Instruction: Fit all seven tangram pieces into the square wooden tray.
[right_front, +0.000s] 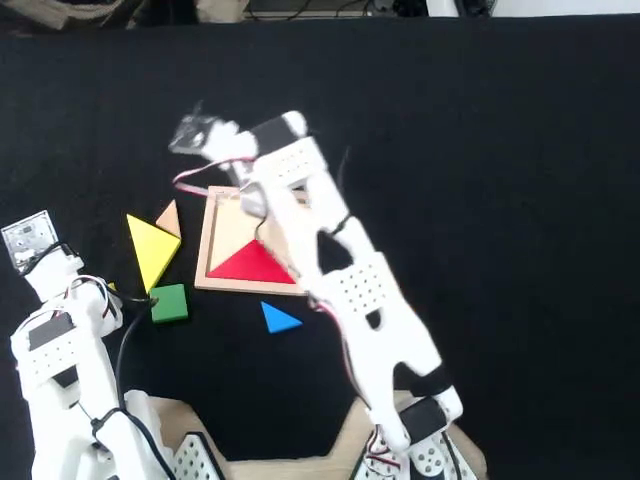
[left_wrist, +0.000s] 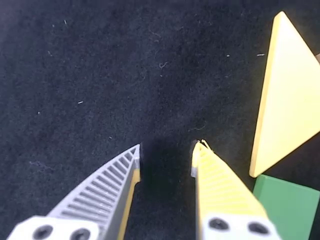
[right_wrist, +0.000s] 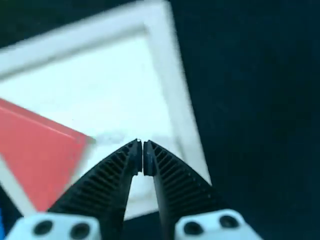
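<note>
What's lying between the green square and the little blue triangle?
Nothing: in the high view, only bare black cloth separates the green square from the blue triangle.

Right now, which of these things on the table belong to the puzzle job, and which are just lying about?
Part of the job: square wooden tray, red triangle lying in it; outside it, yellow triangle, green square, blue triangle, pale orange piece.

Just there: black cloth covering the table; blurred clutter along the far edge.

Black cloth spread wide; tan surface at near edge; perhaps cables past far edge.
</note>
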